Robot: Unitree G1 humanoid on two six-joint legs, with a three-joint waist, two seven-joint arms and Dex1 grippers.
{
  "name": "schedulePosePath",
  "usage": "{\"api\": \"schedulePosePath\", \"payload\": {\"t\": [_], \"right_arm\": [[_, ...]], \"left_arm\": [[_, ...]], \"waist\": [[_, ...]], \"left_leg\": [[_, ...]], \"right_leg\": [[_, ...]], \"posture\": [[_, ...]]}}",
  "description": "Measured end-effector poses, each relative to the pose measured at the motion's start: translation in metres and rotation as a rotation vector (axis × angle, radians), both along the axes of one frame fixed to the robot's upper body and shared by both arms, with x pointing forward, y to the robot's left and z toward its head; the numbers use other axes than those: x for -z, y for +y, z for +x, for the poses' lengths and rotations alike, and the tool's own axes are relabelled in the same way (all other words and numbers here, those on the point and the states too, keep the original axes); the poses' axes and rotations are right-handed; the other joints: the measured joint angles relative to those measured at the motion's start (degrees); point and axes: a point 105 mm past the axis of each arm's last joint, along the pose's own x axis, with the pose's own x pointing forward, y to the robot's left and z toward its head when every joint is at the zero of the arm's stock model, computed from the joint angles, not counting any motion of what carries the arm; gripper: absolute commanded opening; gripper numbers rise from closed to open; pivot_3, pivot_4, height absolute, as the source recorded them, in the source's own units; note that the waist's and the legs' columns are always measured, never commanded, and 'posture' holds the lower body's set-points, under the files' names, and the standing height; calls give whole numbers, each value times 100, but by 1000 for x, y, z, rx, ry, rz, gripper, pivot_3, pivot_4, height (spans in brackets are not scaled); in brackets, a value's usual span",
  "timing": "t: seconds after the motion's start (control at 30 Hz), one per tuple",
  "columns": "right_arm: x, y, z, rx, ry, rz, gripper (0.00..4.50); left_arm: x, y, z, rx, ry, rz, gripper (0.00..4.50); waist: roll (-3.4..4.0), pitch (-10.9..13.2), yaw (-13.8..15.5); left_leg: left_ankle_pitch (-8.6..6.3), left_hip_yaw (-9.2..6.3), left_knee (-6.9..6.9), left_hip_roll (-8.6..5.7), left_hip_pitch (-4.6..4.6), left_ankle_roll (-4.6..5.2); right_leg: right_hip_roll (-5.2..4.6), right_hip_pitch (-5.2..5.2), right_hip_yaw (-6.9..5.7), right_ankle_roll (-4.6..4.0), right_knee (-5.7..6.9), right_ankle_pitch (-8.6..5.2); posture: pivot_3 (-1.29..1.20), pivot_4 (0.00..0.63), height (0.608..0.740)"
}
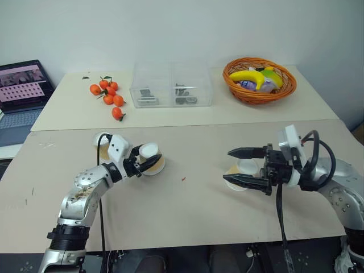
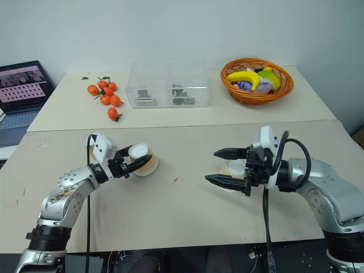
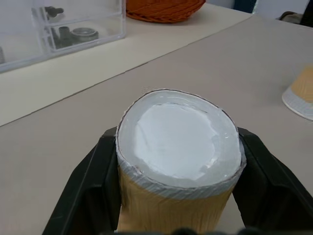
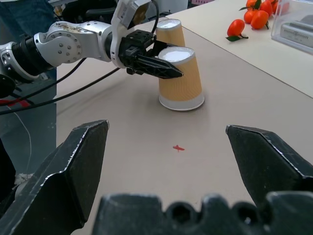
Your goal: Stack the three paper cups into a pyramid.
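Cups remain unstacked — left gripper point(image 4: 161, 68) clamps one cup point(image 4: 181, 78), right gripper point(image 1: 245, 166) gapes empty over another point(image 1: 242, 169); whole pyramid pending.

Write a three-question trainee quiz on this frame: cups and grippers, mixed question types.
1. True or false: the left gripper is shut on an upside-down paper cup.
2. What lies between the right gripper's open jaws? A) a tangerine B) nothing; a cup stands on the table behind them C) a banana
3. How many cups are stacked on another so far?

Key: 1 true. 2 B. 3 none; the third cup also stands alone, beyond the gripped one.
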Motion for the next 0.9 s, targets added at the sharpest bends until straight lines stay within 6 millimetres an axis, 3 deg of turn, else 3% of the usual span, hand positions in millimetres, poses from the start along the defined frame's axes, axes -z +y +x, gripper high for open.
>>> {"api": "schedulePosePath", "payload": {"t": [0.2,0.4,0.73,0.9], "right_arm": [[0,1,0,5,-3,7,4500],[0,2,-1,11,-9,4,4500],[-1,1,-6,36,-30,3,4500],[-4,0,-9,37,-36,12,4500]], "left_arm": [[-16,-45,-21,221,9,40,2487],[-8,-56,-27,295,43,79,2487],[2,-63,22,228,18,94,2487],[8,-72,24,266,27,85,2487]], "waist": [[-1,0,-7],[-1,0,-13],[-1,0,49],[-2,0,53]], "left_leg": [[0,0,1,-1,0,0],[1,0,2,-1,2,1],[1,0,9,-5,-4,0],[1,0,11,-6,-5,0]], "right_leg": [[0,1,1,1,0,0],[0,2,2,1,3,1],[-2,3,1,5,-4,5],[-2,3,1,8,-3,6]], "posture": [[0,150,738],[0,150,738],[0,150,738],[0,150,738]]}}
